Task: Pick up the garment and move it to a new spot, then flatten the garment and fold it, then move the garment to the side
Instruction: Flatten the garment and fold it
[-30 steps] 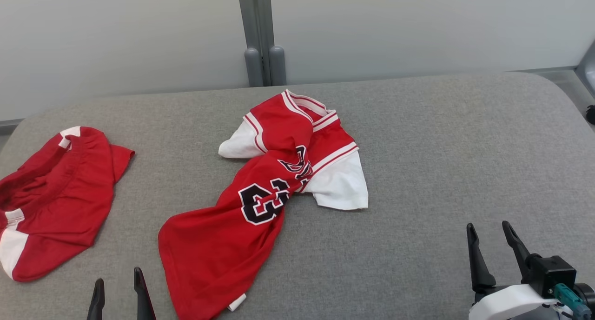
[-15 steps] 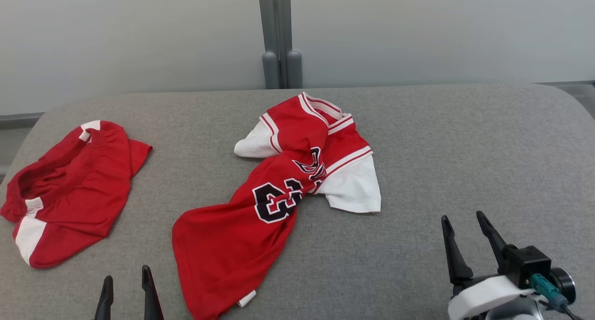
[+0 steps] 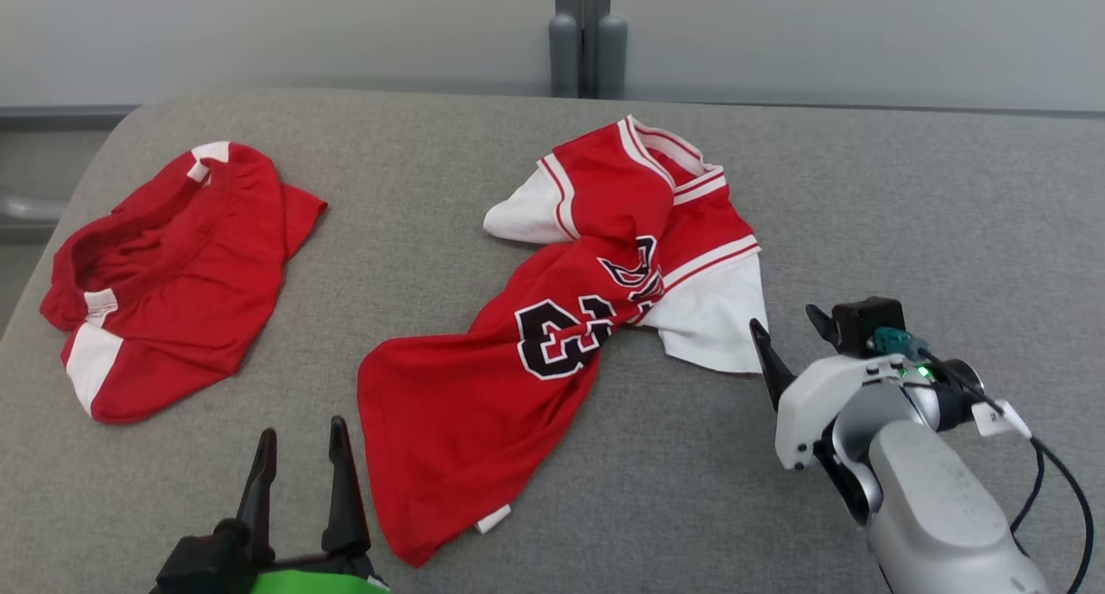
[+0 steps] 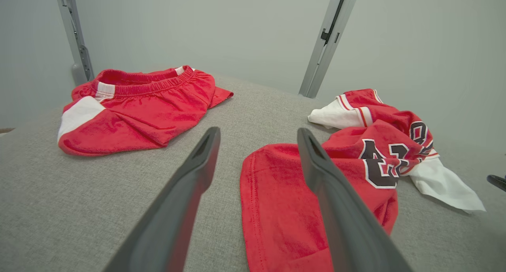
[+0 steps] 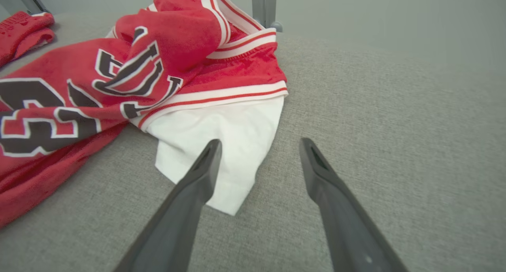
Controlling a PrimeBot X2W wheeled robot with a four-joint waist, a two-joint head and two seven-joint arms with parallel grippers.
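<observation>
1. Right hand (image 3: 781, 316) has closed in. A second ago it sat well apart from the red jersey (image 3: 483, 404), and now it is just beside the white sleeve (image 3: 712, 326). Left hand (image 3: 302, 428) shows more of itself at the bottom edge, and the head camera has swung too, so the whole scene sits differently in frame.
2. Grey padded surface (image 3: 906, 214) runs wide across the head view and carries everything.
3. Red jersey lies crumpled and twisted at the middle of the surface. Its collar is toward the back, black numbers sit at the twist, and the red body fans out toward the robot.
4. Red shorts (image 3: 173, 300) with white side patches lie bunched at the far left, well apart from the jersey.
5. Right hand has its fingers spread wide with nothing between them. In the right wrist view one fingertip overlaps the white sleeve (image 5: 221, 145), but I cannot tell whether it touches the cloth.
6. Left hand is also spread wide and empty, just beside the left edge of the jersey's hem.
7. Grey post (image 3: 587, 33) stands behind the surface at the back wall.
8. White tag (image 3: 494, 518) pokes out at the jersey's near hem.
</observation>
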